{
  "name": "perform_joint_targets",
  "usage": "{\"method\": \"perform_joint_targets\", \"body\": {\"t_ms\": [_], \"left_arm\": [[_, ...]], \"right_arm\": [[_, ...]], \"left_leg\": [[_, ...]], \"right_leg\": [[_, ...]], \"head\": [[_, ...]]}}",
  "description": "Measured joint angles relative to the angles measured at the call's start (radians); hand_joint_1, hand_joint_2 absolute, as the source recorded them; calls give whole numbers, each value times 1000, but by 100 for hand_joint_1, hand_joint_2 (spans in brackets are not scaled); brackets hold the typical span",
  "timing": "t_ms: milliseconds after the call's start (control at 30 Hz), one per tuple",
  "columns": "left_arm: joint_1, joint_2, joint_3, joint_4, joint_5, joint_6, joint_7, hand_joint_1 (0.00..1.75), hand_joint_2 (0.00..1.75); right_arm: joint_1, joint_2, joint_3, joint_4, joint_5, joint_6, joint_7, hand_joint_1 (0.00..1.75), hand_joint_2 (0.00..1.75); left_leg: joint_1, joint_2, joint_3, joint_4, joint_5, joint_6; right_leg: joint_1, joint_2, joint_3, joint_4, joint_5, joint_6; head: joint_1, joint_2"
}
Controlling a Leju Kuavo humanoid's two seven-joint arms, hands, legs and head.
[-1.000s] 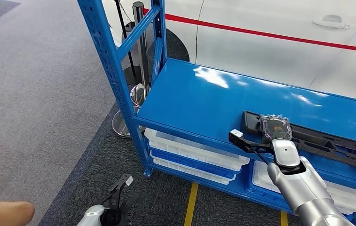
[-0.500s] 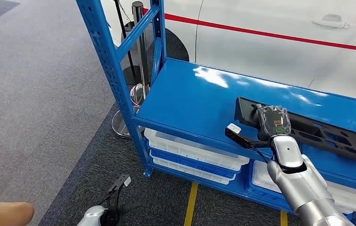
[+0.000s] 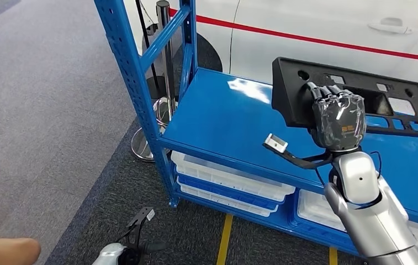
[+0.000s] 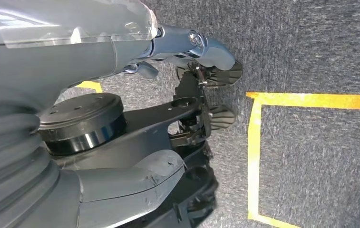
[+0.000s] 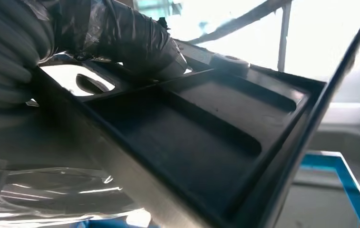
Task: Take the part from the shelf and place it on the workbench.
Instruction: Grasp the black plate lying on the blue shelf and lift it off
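Black plastic part (image 3: 361, 99) is hanging clear above the blue shelf (image 3: 234, 118), gripped by the right hand (image 3: 338, 118); left hand (image 4: 121, 156), hanging low, is empty. Keeping the long panel level should avoid snagging the upright (image 3: 126, 72).

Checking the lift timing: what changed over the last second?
The right hand, gripping the black part, raised it off the blue shelf; the part went from lying flat on the shelf to held up, standing nearly on edge above it. The grip itself stayed the same. The left hand hangs low over the carpet as before, and the white trays below have not moved.
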Motion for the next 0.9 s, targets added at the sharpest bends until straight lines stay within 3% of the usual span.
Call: {"method": "perform_joint_targets", "body": {"t_ms": [33, 67, 100, 167, 233, 367, 433, 533, 567, 600, 667, 733, 767, 867, 900], "left_arm": [[0, 0, 0, 0, 0, 0, 0, 0, 175], [1, 0, -1, 0, -1, 0, 0, 0, 175], [1, 1, -1, 0, -2, 0, -1, 0, 175], [2, 1, -2, 0, -8, 0, -5, 0, 175], [2, 2, -4, 0, -12, 0, -11, 0, 175], [10, 4, -11, 0, -14, 2, -21, 0, 175], [13, 5, -15, 0, -14, 2, -25, 0, 175], [14, 5, -20, 0, -14, 2, -28, 0, 175], [15, 5, -20, 0, -14, 1, -29, 0, 175], [16, 5, -21, 0, -14, 0, -29, 0, 175], [17, 7, -21, 0, -13, -2, -32, 0, 175], [18, 11, -22, 0, -13, -4, -35, 0, 175], [18, 13, -22, 0, -13, -4, -35, 0, 175], [22, 15, -22, 0, -13, -4, -36, 0, 175], [22, 16, -22, 0, -13, -4, -36, 0, 175]], "right_arm": [[9, -8, 0, -19, 7, -3, -2, 175, 175], [19, -17, 0, -37, 14, -6, -3, 175, 175], [27, -24, 0, -54, 20, -10, -4, 175, 175], [37, -39, 1, -91, 28, -20, -5, 175, 175], [45, -54, 3, -132, 27, -34, -6, 175, 175], [63, -81, 6, -214, -2, -39, -15, 175, 175], [66, -89, 6, -250, -27, -31, -23, 175, 175], [73, -99, 7, -294, -54, -19, -32, 175, 175], [77, -103, 7, -304, -62, -15, -35, 175, 175], [80, -106, 7, -314, -72, -11, -38, 175, 175], [84, -114, 8, -334, -92, -4, -41, 175, 175], [85, -122, 7, -352, -104, -1, -43, 175, 175], [86, -125, 7, -358, -106, 0, -44, 175, 175], [88, -134, 7, -371, -108, 2, -47, 175, 175], [88, -138, 7, -375, -109, 2, -48, 175, 175]], "left_leg": [[0, 0, -1, 1, 0, 0], [1, 0, -2, 3, 0, 0], [1, 0, -3, 6, -1, -1], [4, 0, -8, 18, -6, -8], [3, -2, -17, 31, -9, -21], [2, -4, -30, 39, -2, -48], [4, -3, -50, 82, -47, -58], [6, -2, -111, 266, -167, -65], [6, -2, -119, 310, -184, -65], [5, -2, -110, 321, -182, -62], [1, -3, -34, 228, -139, -49], [-7, -3, 58, 89, -114, -32], [-11, -3, 82, 48, -110, -27], [-13, -2, 86, 14, -89, -18], [-11, 0, 83, 4, -76, -12]], "right_leg": [[-1, 0, -28, 62, -22, 2], [-4, -1, -44, 96, -24, 5], [-7, -2, -43, 93, -7, 7], [-15, -5, 9, -19, 62, 12], [-14, -6, 58, -124, 101, 10], [-9, -2, 52, -142, 112, -17], [-11, -4, 41, -145, 124, -37], [-5, -5, 17, -145, 143, -54], [-2, -5, 9, -144, 149, -56], [2, -5, 0, -142, 156, -57], [8, -4, -16, -139, 168, -57], [12, -3, -26, -138, 180, -52], [12, -3, -28, -139, 186, -47], [8, -4, -31, -150, 208, -28], [8, -3, -35, -148, 200, -23]], "head": [[0, 0], [0, 0], [0, 0], [0, 0], [-1, 0], [-4, 0], [-4, 0], [-5, 0], [-5, 0], [-5, 0], [-5, 0], [-5, 0], [-5, 0], [-5, 0], [-5, 0]]}}
